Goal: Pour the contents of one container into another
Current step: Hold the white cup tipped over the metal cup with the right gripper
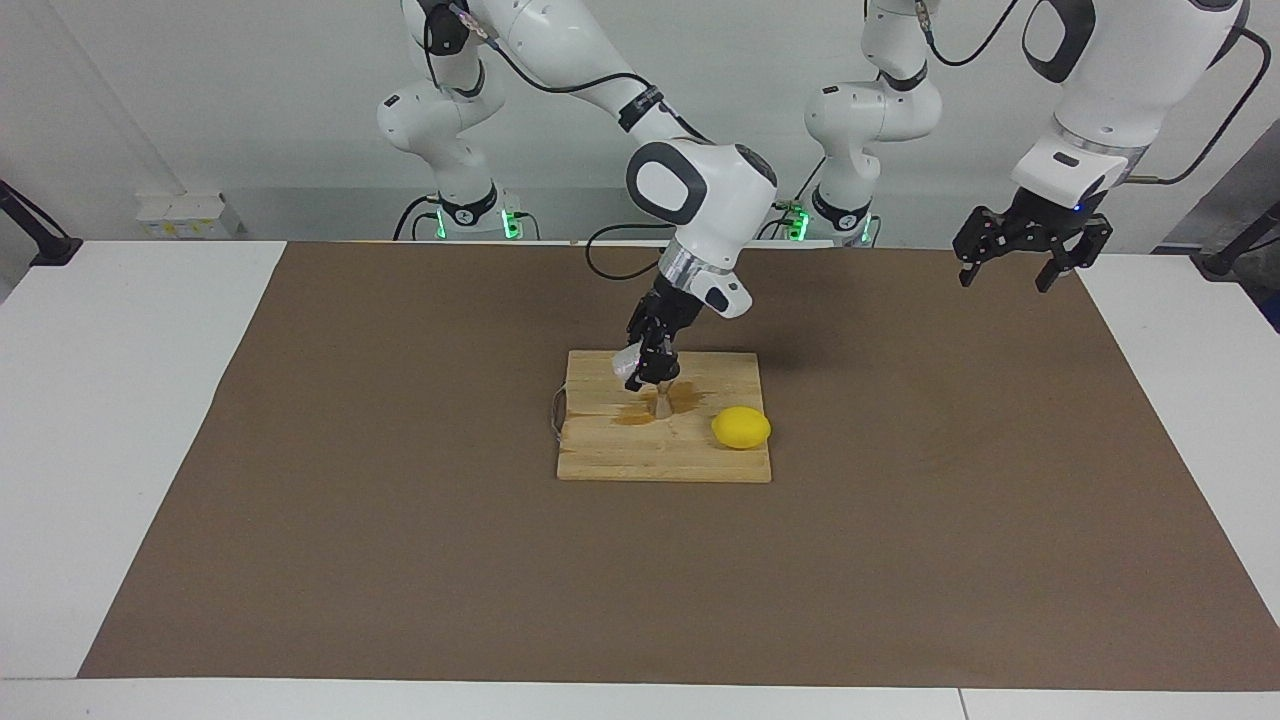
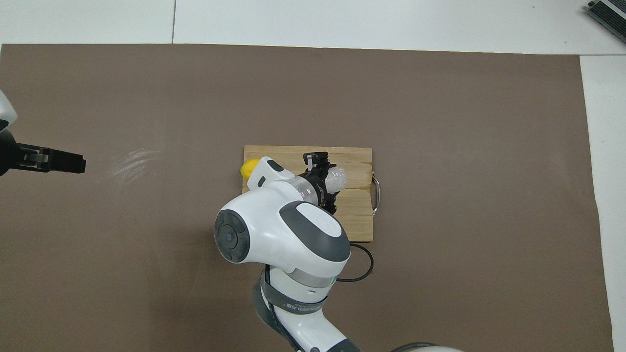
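The lemon [image 1: 741,428] was bright yellow; the board [image 1: 610,460] pale wood with striped planks and amber wet stains; the mat [image 1: 400,560] plain brown; the glass cup [image 2: 336,179] clear, ribbed

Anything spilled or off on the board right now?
Yes. Darker, wet-looking patches stain the cutting board around the base of the jigger, under the tilted glass cup in the right gripper, suggesting some liquid missed. The lemon looks undisturbed.

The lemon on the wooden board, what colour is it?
Bright yellow. The lemon shows best in the facing view, lying on the wooden board.
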